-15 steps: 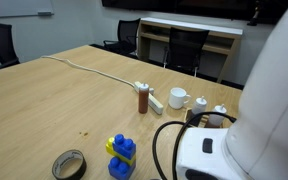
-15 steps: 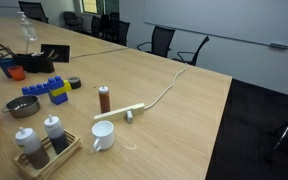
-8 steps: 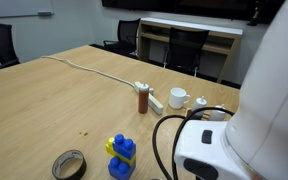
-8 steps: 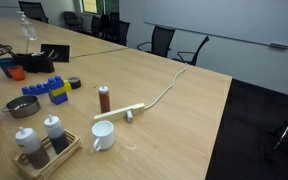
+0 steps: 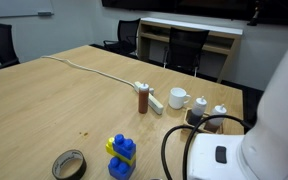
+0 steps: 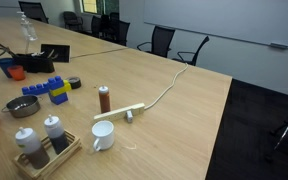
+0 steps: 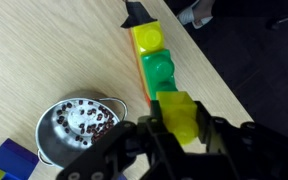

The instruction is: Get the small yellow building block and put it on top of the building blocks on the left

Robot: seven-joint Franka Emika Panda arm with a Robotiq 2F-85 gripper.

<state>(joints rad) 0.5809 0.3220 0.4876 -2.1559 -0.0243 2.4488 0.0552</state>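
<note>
Pinching the small yellow block point(image 7: 184, 118) between its dark fingers point(image 7: 134, 140), the gripper point(image 7: 184, 130) enters the wrist view from the bottom edge, just to the right of a metal bowl point(image 7: 79, 125) on the wooden table point(image 7: 54, 50). The fingers press on the block's two sides; their tips are visible on either side of it. Past the bowl's right rim, a green block point(image 7: 162, 72) and a yellow-green block point(image 7: 147, 38) lie in a row, end to end. Whether the held block touches the green one cannot be told. A blue block point(image 7: 9, 160) left of the bowl is cut off by the frame corner, and the bowl's dark speckled contents are beans.

In both exterior views the gripper cannot be made out — in an exterior view the robot's white body point(image 5: 269, 130) fills the right side.
</note>
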